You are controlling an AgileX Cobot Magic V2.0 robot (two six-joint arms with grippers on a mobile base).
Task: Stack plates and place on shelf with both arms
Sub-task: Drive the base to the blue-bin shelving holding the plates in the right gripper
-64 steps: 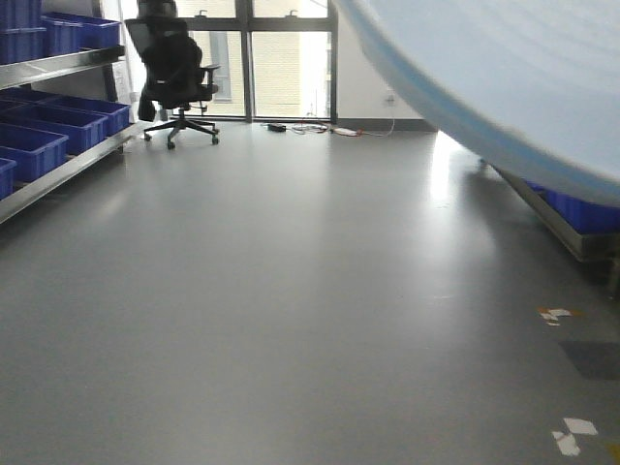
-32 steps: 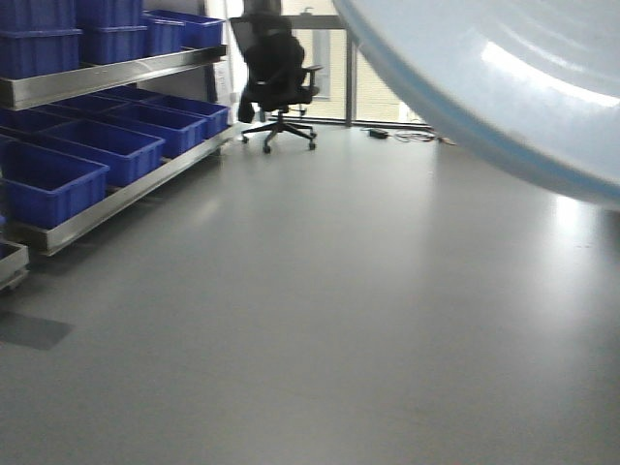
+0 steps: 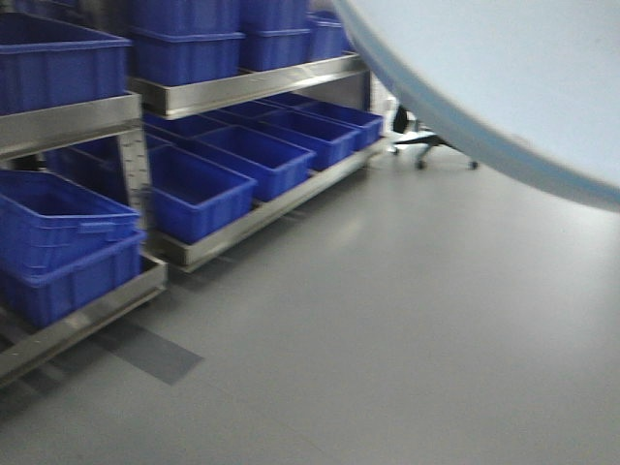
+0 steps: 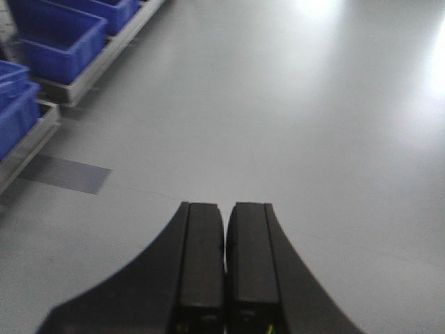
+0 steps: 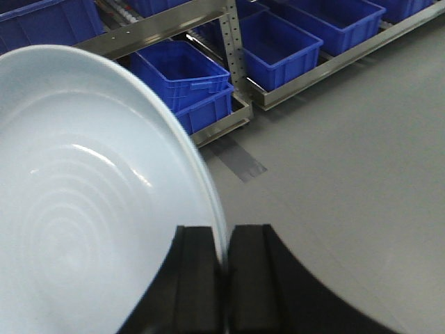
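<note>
A pale bluish-white plate [image 5: 90, 202] fills the left of the right wrist view, held on edge above the floor. My right gripper [image 5: 226, 236] is shut on its rim. The same plate [image 3: 504, 77] fills the top right of the front view, close to the camera. I cannot tell whether one plate or two stacked plates are held. My left gripper [image 4: 224, 216] is shut and empty, hanging over bare grey floor.
Steel shelving [image 3: 242, 92] with several blue bins [image 3: 194, 199] runs along the left of the front view. It also shows in the right wrist view [image 5: 229, 62] and the left wrist view [image 4: 62, 42]. An office chair [image 3: 426, 136] stands far back. Grey floor [image 3: 407, 339] lies ahead.
The view has swung left: the shelving with blue bins now fills the left and looks nearer, and the office chair has slid right. The plate stays at the top right.
</note>
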